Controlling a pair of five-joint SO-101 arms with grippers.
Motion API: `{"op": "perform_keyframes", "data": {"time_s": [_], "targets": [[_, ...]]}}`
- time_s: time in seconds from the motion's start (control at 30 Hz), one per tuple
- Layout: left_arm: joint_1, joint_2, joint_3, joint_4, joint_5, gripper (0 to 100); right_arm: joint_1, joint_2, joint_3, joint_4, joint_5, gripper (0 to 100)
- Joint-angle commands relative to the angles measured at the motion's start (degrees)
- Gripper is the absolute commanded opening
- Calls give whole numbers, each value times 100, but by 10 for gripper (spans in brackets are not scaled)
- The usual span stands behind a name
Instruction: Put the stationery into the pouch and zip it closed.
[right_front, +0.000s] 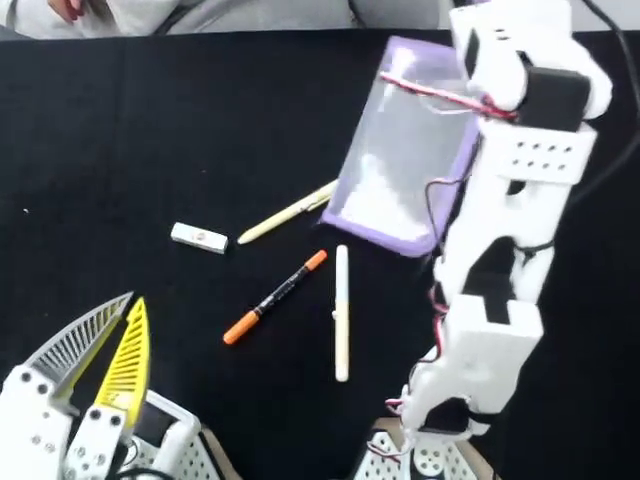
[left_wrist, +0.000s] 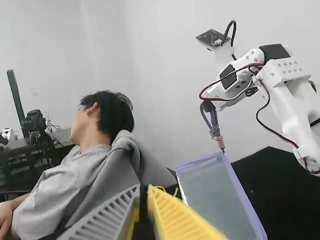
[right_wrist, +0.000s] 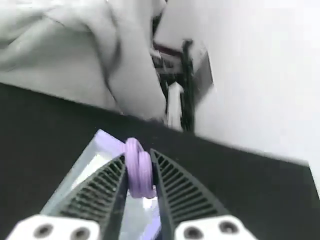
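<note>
A clear pouch (right_front: 400, 150) with purple edging hangs over the back right of the black table. My right gripper (right_wrist: 137, 159) is shut on its purple pull loop (right_wrist: 136, 167); in the left wrist view the loop (left_wrist: 212, 122) hangs taut above the pouch (left_wrist: 215, 200). Loose on the table are a yellow pen (right_front: 290, 212), an orange marker (right_front: 275, 297), a white pen (right_front: 342, 312) and a small white eraser (right_front: 199, 237). My left gripper (right_front: 133, 298), with one yellow and one grey finger, rests shut at the front left, holding nothing.
The white right arm (right_front: 500, 250) stretches along the table's right side over the pouch's edge. A person in a grey top (left_wrist: 75, 175) sits beyond the table's far edge. Bare black tabletop (right_front: 150, 130) spreads across the left and back.
</note>
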Motion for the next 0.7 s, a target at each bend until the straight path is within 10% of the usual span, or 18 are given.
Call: {"op": "perform_keyframes", "data": {"time_s": [0.0,0.67], "targets": [[4,53,286,-44,-35,30,-519,-716,-655,237,-18,11],[4,26,1147,475,-35,91,-1415,-2958,-866,1899,1178,11]]}}
